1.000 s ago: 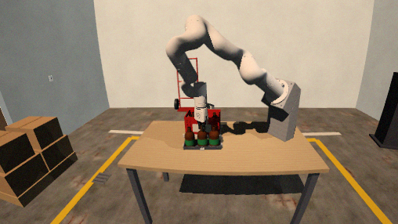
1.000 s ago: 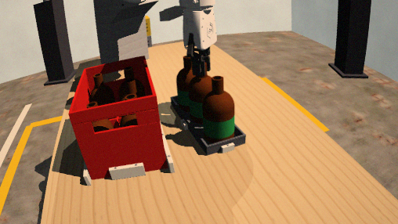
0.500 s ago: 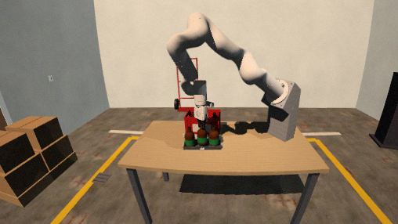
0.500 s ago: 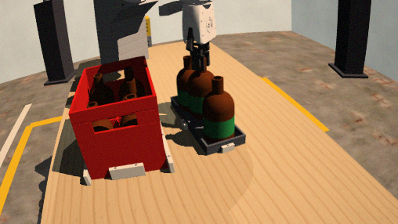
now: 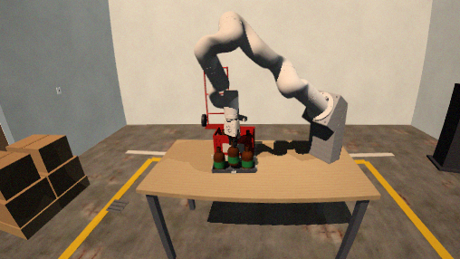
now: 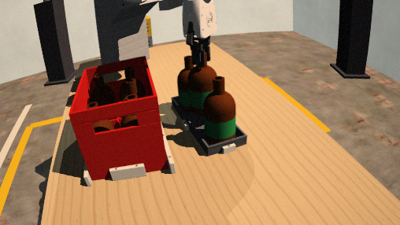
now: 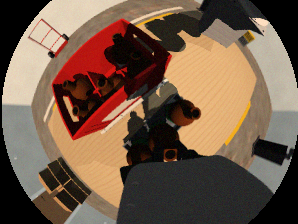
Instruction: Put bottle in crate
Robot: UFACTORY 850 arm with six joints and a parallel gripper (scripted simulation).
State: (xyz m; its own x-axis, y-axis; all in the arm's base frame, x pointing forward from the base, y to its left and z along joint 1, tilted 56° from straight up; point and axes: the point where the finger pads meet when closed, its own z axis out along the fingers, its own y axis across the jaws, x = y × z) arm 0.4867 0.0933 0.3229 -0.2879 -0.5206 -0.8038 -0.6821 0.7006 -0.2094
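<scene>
A dark tray (image 6: 203,135) holds three brown bottles with green labels in a row. My gripper (image 6: 200,53) comes down from above and is shut on the neck of the middle bottle (image 6: 201,84), which looks raised a little above its neighbours. The near bottle (image 6: 220,112) and the far bottle (image 6: 184,84) stand in the tray. The red crate (image 6: 118,118) stands left of the tray and holds several brown bottles. Its empty slot is hard to make out. In the top view the gripper (image 5: 232,135) is over the bottles (image 5: 233,158), in front of the crate (image 5: 238,140).
The arm's grey base (image 5: 330,131) stands at the table's back right. A red hand truck (image 5: 215,97) stands on the floor behind the table. Cardboard boxes (image 5: 32,181) lie on the floor to the left. Black pillars (image 6: 352,37) stand beyond the table.
</scene>
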